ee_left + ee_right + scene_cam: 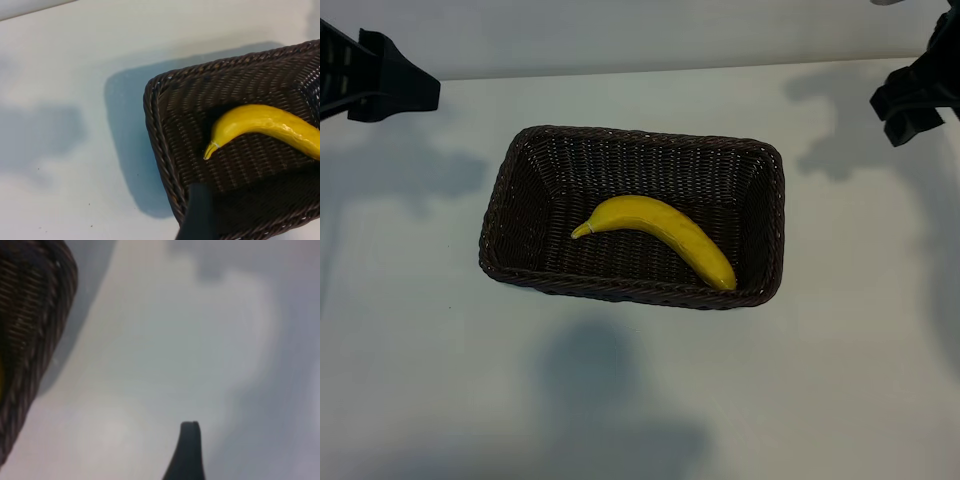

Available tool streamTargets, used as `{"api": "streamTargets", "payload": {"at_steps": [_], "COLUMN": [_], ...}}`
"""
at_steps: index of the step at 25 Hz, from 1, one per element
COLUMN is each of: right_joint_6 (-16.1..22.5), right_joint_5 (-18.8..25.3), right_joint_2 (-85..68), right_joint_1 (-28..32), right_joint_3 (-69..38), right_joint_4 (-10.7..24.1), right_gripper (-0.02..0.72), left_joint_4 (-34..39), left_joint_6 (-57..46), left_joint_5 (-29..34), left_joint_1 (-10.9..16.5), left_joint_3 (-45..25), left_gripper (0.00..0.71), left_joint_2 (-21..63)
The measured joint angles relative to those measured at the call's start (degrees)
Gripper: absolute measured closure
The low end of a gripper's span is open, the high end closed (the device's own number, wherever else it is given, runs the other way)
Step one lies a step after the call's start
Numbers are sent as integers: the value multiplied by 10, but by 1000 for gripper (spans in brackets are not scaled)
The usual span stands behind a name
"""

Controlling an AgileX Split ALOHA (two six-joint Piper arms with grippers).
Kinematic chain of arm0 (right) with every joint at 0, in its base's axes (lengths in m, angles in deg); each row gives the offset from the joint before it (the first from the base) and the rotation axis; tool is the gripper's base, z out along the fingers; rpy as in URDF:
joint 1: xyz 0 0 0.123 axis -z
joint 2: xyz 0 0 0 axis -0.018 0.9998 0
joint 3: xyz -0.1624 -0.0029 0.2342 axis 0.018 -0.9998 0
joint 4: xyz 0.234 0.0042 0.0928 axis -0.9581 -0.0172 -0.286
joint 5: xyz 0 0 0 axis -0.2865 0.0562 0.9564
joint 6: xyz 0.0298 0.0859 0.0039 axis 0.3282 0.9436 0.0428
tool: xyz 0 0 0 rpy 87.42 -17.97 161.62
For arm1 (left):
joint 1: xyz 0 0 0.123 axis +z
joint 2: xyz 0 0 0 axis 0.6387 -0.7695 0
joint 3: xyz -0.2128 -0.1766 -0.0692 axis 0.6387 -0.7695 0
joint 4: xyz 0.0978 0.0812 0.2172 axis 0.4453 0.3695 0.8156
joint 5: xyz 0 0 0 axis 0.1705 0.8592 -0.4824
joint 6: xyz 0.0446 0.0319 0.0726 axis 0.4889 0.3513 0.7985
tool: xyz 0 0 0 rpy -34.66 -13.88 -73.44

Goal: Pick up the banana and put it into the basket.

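Note:
The yellow banana point(655, 236) lies diagonally on the floor of the dark brown wicker basket point(520, 160), which stands mid-table. In the left wrist view the banana point(265, 125) rests inside the basket point(165, 160), its pale stem tip toward the near corner. My left gripper point(395, 88) hovers at the far left, clear of the basket, open and empty; one dark finger point(200, 212) shows over the basket's rim. My right gripper point(910, 100) hangs at the far right, open, holding nothing. In its wrist view one finger point(187, 450) stands over bare table beside the basket's corner point(35, 315).
The white table point(640, 400) spreads out around the basket on all sides, marked only by soft shadows of the arms. A pale wall edge runs along the back.

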Motion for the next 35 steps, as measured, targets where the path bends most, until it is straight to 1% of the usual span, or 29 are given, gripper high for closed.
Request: {"api": "streamTargets", "payload": {"at_steps": [2, 8, 12, 15, 21, 23, 28, 35], "right_joint_6": [6, 10, 9, 2, -21, -25, -27, -28], "right_joint_5": [4, 16, 19, 29, 48, 52, 54, 55], "right_joint_2": [-14, -50, -63, -74, -88, -95, -107, -108], "right_joint_1": [0, 6, 6, 6, 6, 6, 6, 6], "right_joint_3": [0, 0, 0, 0, 0, 0, 0, 0], "right_joint_4": [9, 9, -17, -40, -85, -95, -99, -100], "right_gripper": [54, 68, 85, 90, 97, 98, 98, 98], "left_joint_4": [0, 0, 0, 0, 0, -2, -21, -27], "left_joint_6": [0, 1, 1, 1, 1, 1, 1, 1], "left_joint_5": [0, 0, 0, 0, 2, 5, 7, 8], "left_joint_1": [0, 0, 0, 0, 0, 0, 0, 0], "left_joint_3": [0, 0, 0, 0, 0, 0, 0, 0], "left_gripper": [100, 100, 100, 100, 100, 100, 100, 100], "left_joint_2": [0, 0, 0, 0, 0, 0, 0, 0]}}
